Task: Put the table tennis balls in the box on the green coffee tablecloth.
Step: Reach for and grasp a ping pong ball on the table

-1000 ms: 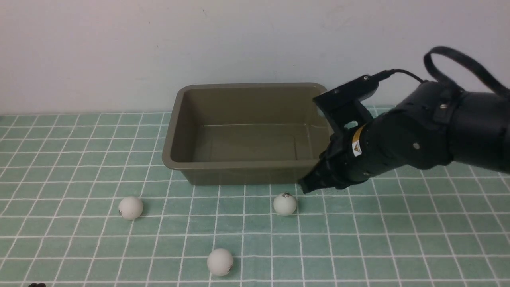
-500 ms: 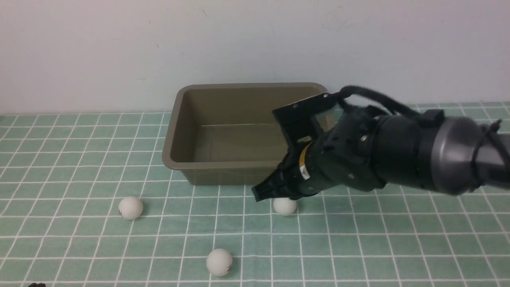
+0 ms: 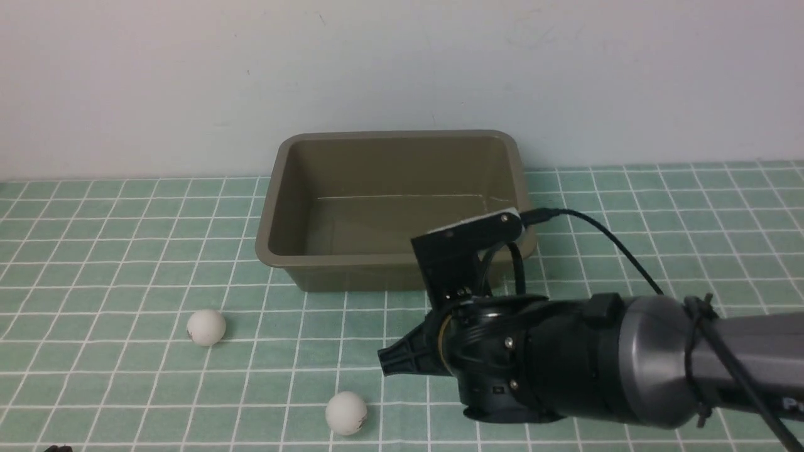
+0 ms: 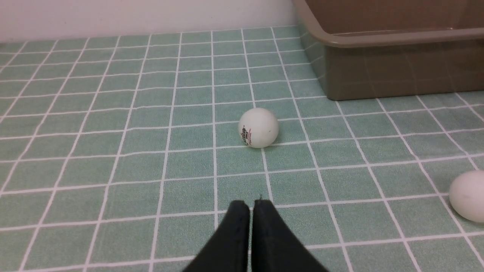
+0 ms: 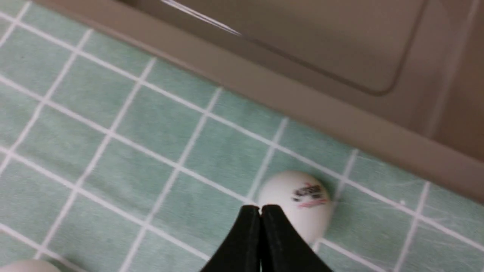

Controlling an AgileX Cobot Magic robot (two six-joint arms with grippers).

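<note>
The green coffee tablecloth (image 3: 94, 251) is lying flat, running out to the frame edges on both sides. The box (image 3: 276, 207) is sitting on it close to the back wall (image 3: 188, 75), with open cloth to the left of its rim. The right arm (image 3: 597, 370) is crossing low in front of the box's near right corner. Its right hand (image 3: 386, 363) is pinched closed on nothing, tips just over one table tennis ball (image 5: 298, 204) near the box's front wall. The left hand (image 4: 251, 204) is closed too, holding nothing and pointing at a second ball (image 3: 205, 327) across open cloth. A third ball (image 3: 346, 412) is resting near the front edge, well apart.
</note>
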